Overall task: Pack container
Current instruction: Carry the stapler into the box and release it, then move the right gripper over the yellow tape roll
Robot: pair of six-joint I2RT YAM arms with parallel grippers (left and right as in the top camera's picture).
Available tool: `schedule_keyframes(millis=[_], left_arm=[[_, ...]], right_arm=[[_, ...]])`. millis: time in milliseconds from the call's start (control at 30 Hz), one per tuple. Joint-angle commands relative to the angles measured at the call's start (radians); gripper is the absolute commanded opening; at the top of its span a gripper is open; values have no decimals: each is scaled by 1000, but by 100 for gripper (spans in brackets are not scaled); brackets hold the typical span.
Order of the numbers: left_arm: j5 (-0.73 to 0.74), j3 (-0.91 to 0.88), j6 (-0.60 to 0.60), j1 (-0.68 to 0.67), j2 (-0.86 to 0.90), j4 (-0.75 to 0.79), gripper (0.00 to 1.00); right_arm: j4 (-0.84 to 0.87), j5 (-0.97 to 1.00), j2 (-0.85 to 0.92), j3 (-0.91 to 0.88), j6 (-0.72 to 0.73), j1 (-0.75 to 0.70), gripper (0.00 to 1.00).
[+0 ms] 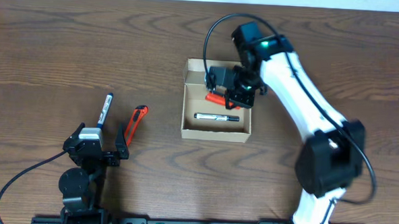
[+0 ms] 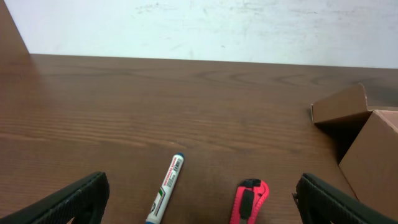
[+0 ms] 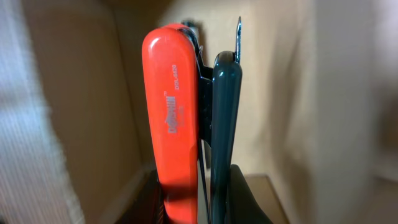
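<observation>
Dark wood-grain table (image 1: 54, 38). The tan cardboard container (image 1: 215, 134), rectangular and open-topped, sits just 3 o'clock of centre. At its 1 o'clock corner the right gripper (image 1: 231, 93) pinches a smooth orange-and-grey handled tool (image 3: 174, 124), with a slim black marker (image 1: 216, 117) inside. At 7 o'clock the left gripper (image 1: 100, 140) gapes wide near a white marker (image 2: 166, 186) and an orange utility knife (image 2: 249, 200).

Overhead even, bright, sharp, soft shadow inside tan cardboard box (image 1: 215, 134) toward 12 o'clock, left wrist clear, dull sheen on dark brown wooden table (image 2: 186, 106), right wrist dim, warm, orange-and-grey plastic-handled tool (image 3: 174, 118) sharp, box walls behind heavily blurred
</observation>
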Motion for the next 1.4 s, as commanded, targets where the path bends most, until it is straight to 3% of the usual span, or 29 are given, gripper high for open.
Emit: schedule_keyframes(millis=[0, 333, 400, 467, 567, 833, 1133, 1267, 1333, 1367], left_arm=[[23, -22, -7, 0, 2, -22, 95], [23, -22, -7, 0, 2, -22, 95], [23, -22, -7, 0, 2, -22, 96], [23, -22, -7, 0, 2, -22, 95], [22, -22, -6, 0, 2, -22, 96], [19, -22, -6, 0, 2, -23, 95], [15, -22, -6, 0, 2, -23, 95], [15, -22, -6, 0, 2, -23, 95], [15, -22, -6, 0, 2, -23, 95], [15, -22, -6, 0, 2, -23, 95]], right_arm=[[3, 0, 70, -3, -30, 15, 1], [39, -1, 189, -5, -16, 25, 1], [46, 5, 188, -4, 2, 28, 8], [49, 18, 186, -3, 21, 28, 28], [48, 30, 186, -3, 53, 28, 40], [42, 64, 125, 13, 80, 37, 44], [101, 159, -154, 62, 97, 15, 57], [251, 366, -282, 62, 200, -5, 63], [386, 489, -335, 62, 366, -28, 63], [451, 556, -356, 62, 501, -50, 57]])
